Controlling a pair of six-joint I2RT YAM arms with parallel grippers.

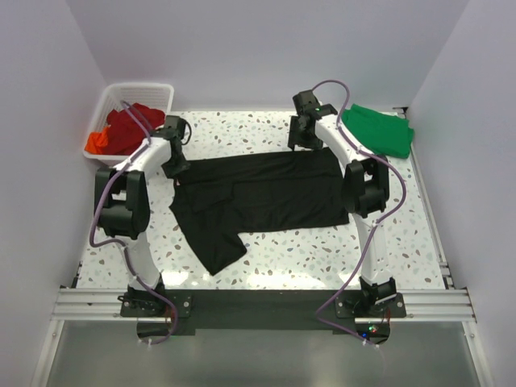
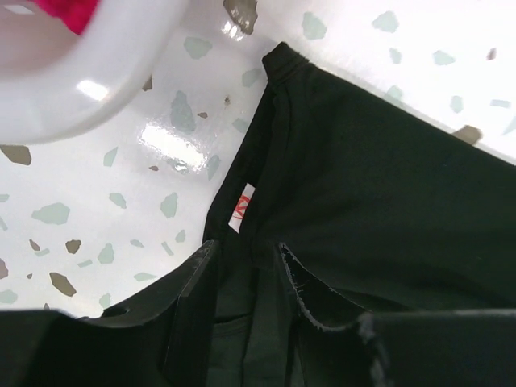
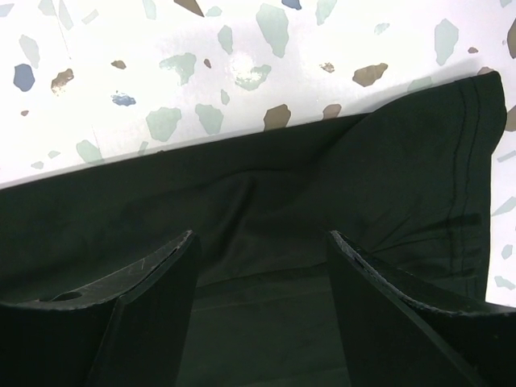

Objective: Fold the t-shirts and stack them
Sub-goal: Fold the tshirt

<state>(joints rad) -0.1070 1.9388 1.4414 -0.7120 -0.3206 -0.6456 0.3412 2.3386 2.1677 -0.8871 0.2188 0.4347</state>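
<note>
The black t-shirt (image 1: 258, 193) lies spread across the middle of the table, with one part hanging toward the near left. My left gripper (image 1: 176, 168) is at its far left corner by the collar. In the left wrist view the left gripper (image 2: 246, 258) has its jaws partly open over the black t-shirt (image 2: 379, 185), just below the white tag (image 2: 243, 207). My right gripper (image 1: 302, 141) is at the shirt's far edge. Seen from the wrist, the right gripper (image 3: 260, 238) stands wide open over flat black fabric (image 3: 322, 185), pinching nothing.
A folded green t-shirt (image 1: 377, 129) lies at the far right corner. The white slatted basket (image 1: 149, 89) at the far left holds the dark red t-shirt (image 1: 129, 127) and the orange t-shirt (image 1: 97, 143). The basket's rim (image 2: 81, 97) is close to my left gripper.
</note>
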